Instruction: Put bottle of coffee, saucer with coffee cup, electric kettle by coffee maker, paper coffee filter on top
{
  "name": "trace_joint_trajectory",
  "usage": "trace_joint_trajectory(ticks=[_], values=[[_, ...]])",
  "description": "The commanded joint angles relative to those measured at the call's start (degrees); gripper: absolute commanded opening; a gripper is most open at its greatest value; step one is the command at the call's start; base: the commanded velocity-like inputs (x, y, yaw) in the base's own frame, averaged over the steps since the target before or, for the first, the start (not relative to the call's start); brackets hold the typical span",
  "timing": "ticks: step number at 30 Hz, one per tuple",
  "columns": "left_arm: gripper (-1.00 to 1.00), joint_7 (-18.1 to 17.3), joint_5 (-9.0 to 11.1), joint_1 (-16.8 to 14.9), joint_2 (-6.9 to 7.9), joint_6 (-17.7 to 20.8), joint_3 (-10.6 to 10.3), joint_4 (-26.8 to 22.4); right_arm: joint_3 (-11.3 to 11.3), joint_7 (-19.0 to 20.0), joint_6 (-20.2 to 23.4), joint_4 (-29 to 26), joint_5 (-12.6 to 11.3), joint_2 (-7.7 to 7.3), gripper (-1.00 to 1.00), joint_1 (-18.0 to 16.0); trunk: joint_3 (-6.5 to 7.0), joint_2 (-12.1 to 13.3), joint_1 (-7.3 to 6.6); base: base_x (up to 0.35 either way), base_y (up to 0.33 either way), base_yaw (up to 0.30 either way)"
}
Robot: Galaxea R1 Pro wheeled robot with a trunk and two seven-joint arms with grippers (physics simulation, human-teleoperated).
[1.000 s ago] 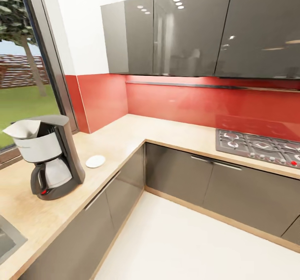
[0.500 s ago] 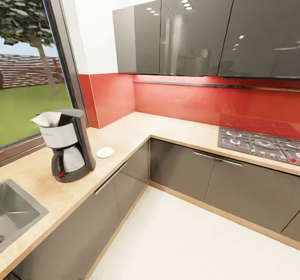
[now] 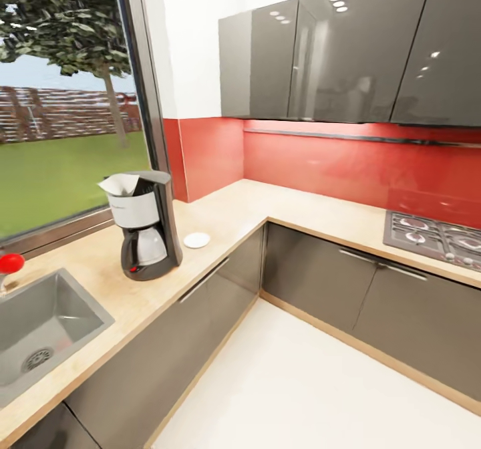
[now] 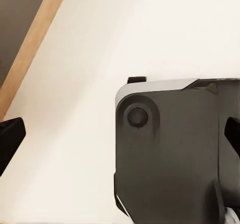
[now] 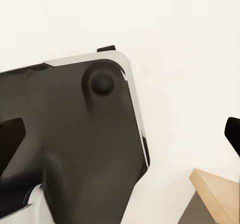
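Observation:
The coffee maker [image 3: 148,232] stands on the kitchen countertop [image 3: 234,208] below the window, in the head view. A white paper coffee filter [image 3: 120,183] sits in its top. The saucer [image 3: 196,240] lies flat on the counter just right of the machine, with nothing on it. In the left wrist view my left gripper [image 4: 120,134] is open, one dark fingertip [image 4: 10,138] at each edge of the picture, above the pale floor and my own dark base [image 4: 175,154]. My right gripper [image 5: 121,134] is open in the same way, with one fingertip [image 5: 233,131] showing over the floor.
A steel sink [image 3: 40,322] with a red tap knob [image 3: 10,262] is set in the counter left of the coffee maker. A gas hob [image 3: 437,232] lies at the right. Grey cabinets run under the L-shaped counter, with pale floor [image 3: 300,382] in the corner.
The head camera has backed away and turned left. The coffee maker and saucer now look smaller and farther right, and the sink has come into view. Nothing on the counter moved.

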Motion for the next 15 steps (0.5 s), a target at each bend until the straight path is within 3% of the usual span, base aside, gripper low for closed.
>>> trace_joint_trajectory(ticks=[1,15], values=[[1.0,0.4,-0.6,-0.1,-0.02,-0.1,0.2,0.1,-0.2,0.0,-0.1,0.0,-0.2,0.01,1.0,0.0,-0.12,-0.1,0.03,0.0,0.0,0.276],[1.0,0.4,-0.6,-0.1,-0.11,-0.2,0.1,0.0,-0.2,0.0,-0.1,0.0,-0.2,0.02,1.0,0.0,-0.12,-0.1,0.03,0.0,0.0,0.276]])
